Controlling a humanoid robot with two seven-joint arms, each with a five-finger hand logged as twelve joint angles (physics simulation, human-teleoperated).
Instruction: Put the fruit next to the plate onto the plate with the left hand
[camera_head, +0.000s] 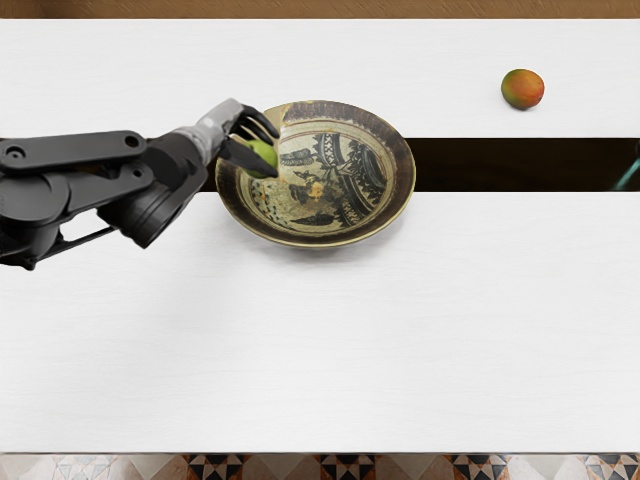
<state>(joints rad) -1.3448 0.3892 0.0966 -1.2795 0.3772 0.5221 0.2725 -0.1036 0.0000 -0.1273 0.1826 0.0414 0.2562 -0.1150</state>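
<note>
Green fruit is pinched in my left hand, over the plate edge; the plate's centre lies just beyond the hand, rightward.

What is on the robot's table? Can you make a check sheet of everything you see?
Surface: white table, with a dark gap across it behind the plate.
Job's things: green fruit held at the left rim of the patterned plate, not yet let go.
Clutter: red-and-green fruit far back right, apart from the plate.
Grippers: left hand curled around the green fruit; right hand not in view.
Cables: nothing seen.
Surroundings: patterned floor along the bottom edge.
</note>
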